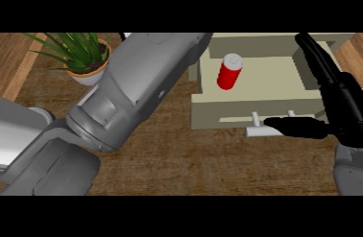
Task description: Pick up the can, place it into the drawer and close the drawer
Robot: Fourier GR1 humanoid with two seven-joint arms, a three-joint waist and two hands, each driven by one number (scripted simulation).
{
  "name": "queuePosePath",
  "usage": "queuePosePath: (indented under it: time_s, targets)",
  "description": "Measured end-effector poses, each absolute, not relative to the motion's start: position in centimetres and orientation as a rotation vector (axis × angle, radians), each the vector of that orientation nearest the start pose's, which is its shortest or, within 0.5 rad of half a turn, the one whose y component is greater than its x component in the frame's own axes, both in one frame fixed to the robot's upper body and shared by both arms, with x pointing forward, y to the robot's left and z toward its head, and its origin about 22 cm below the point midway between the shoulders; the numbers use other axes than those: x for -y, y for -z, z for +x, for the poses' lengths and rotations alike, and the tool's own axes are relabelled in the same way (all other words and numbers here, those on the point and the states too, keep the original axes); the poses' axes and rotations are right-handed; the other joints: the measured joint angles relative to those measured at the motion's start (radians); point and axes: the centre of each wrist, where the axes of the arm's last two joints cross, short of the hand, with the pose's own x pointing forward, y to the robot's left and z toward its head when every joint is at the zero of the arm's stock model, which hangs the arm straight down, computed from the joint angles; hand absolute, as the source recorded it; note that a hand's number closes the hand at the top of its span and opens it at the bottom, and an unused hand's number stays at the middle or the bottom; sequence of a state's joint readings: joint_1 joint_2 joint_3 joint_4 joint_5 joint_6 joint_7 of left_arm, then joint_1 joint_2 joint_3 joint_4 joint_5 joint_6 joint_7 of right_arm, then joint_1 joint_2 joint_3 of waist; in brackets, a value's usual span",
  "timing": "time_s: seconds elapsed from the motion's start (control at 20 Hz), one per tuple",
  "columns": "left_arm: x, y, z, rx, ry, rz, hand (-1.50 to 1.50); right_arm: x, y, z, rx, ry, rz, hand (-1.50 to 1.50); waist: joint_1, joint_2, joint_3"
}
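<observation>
The red can (227,75) with a pale top rests inside the open cream drawer (273,87), toward its left side. My right hand (333,106) is open at the drawer's right front corner. Its straight fingers (314,56) run along the drawer's right wall, and its thumb (291,125) points left across the drawer front, just beside the pale handle (257,130). My left forearm (127,101) crosses the view diagonally from lower left to the top, ending left of the drawer. The left hand itself is cut off at the top edge.
A potted plant (81,56) with long green leaves stands at the back left, close beside my left forearm. The wooden counter (212,159) spreads in front of the drawer. A grey rounded shape (18,130) fills the left edge.
</observation>
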State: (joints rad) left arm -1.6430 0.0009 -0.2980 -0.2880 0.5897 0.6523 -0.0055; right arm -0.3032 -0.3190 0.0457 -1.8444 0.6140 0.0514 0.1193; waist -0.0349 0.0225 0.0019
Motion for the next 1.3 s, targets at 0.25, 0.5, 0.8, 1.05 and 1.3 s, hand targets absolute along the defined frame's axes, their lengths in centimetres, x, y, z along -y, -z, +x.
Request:
queuePosePath:
  time_s: [0.25, 0.5, 0.8, 1.05, 1.3]
  targets:
    - [1.8, -25.3, 43.8, 1.732, 0.016, 0.069, -1.5, 22.4, -13.3, 31.1, 1.836, -0.863, -0.873, -1.5, 0.021, -0.001, 0.0]
    - [0.9, -25.8, 44.1, 1.721, 0.007, 0.045, -1.5, 21.2, -10.4, 33.7, 1.798, -0.935, -0.951, -1.5, 0.038, -0.008, -0.001]
    - [-0.7, -26.3, 44.6, 1.719, -0.008, 0.072, -1.5, 20.1, -7.6, 36.9, 1.773, -0.953, -1.025, -1.5, 0.056, -0.013, -0.001]
    - [-3.0, -26.6, 45.2, 1.718, -0.015, 0.075, -1.5, 19.5, -5.9, 39.1, 1.764, -0.917, -1.127, -1.5, 0.073, -0.013, -0.001]
    - [-4.5, -26.4, 45.4, 1.709, -0.011, 0.077, -1.5, 19.4, -6.4, 41.6, 1.775, -0.87, -1.215, -1.5, 0.092, -0.014, -0.001]
